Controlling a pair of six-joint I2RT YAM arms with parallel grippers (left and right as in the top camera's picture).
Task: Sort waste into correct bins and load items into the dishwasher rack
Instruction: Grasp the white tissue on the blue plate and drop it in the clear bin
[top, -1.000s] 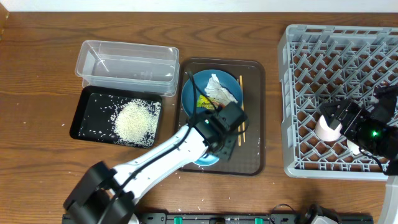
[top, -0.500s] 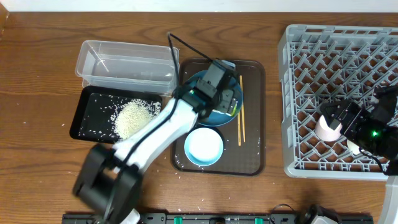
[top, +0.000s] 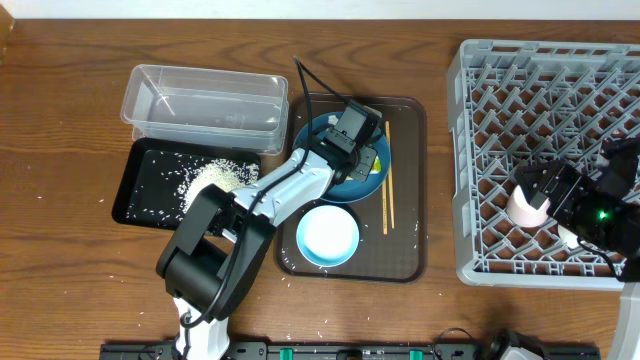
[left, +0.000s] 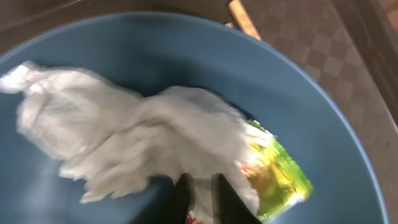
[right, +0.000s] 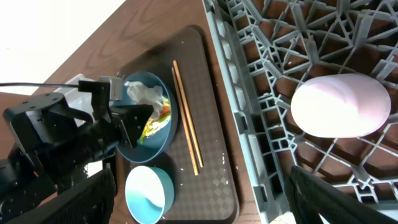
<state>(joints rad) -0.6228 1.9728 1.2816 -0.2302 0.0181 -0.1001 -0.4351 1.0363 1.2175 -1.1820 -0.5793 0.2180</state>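
My left gripper (left: 200, 199) is down in the round blue plate (left: 323, 112), jaws shut on the near edge of the crumpled white tissue (left: 124, 137). The yellow-green snack wrapper (left: 277, 171) lies just right of the fingers, partly under the tissue. From overhead the left gripper (top: 355, 150) covers most of the plate (top: 305, 135). The light blue bowl (top: 328, 236) and the chopsticks (top: 387, 190) rest on the brown tray. My right gripper (right: 199, 199) stands open over the grey dishwasher rack (top: 550, 100), beside a pink cup (right: 339, 104) lying in it.
The clear tub (top: 205, 105) stands left of the brown serving tray (top: 405, 250). In front of the tub, the black tray (top: 140, 195) holds a pile of rice (top: 215, 180). A few loose grains dot the table.
My left arm has swung from the bowl up to the blue plate, and its jaws opened wide and then closed on the tissue. The bowl stays on the tray. The right arm is unmoved.
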